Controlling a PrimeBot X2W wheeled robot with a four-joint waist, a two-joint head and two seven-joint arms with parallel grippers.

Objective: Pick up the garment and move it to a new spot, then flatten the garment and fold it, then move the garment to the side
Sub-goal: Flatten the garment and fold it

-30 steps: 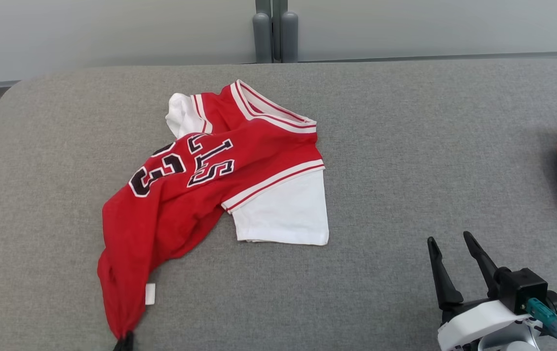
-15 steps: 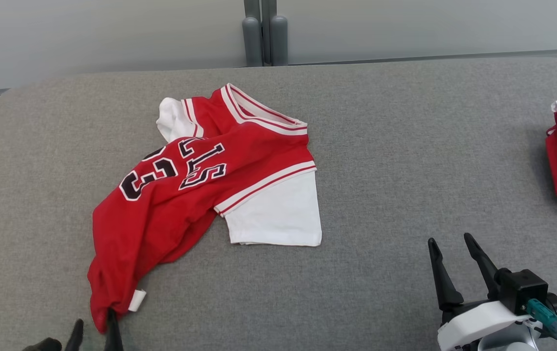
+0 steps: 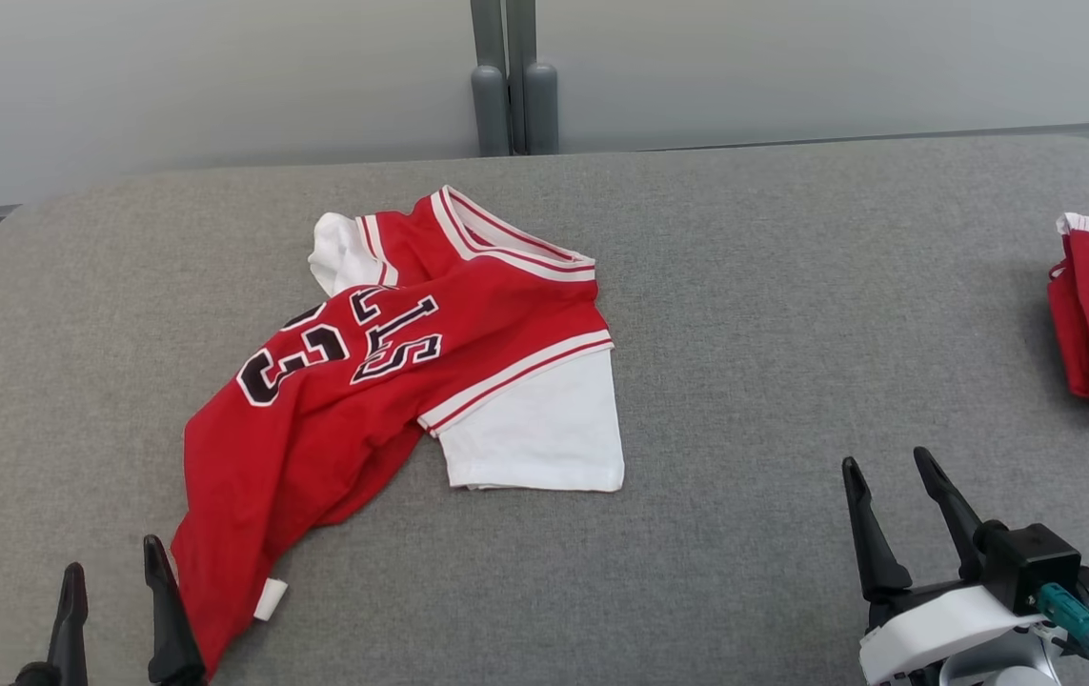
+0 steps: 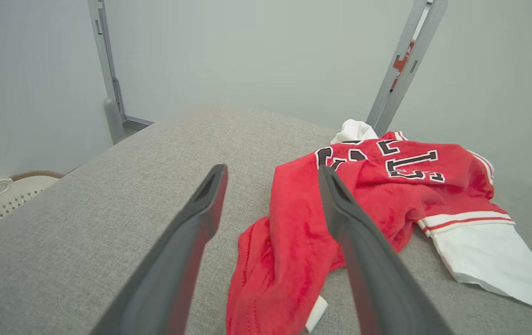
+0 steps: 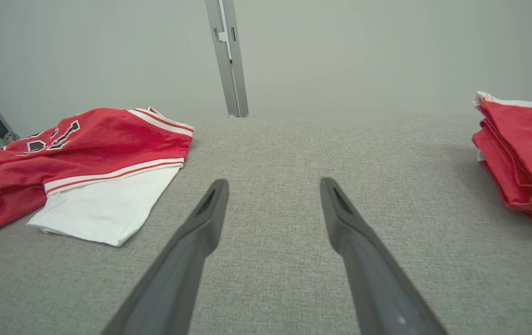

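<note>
The jersey lies crumpled left of the table's middle, its long axis slanting from the far collar to a near hem just beside the left gripper, the nearer one, spread wide and empty.

On the red garment, ahead of the left jaws and slightly to their right, black white-edged letters read "LS" after a folded-over letter. The numerals beside them showed a 3 and a creased digit.
</note>
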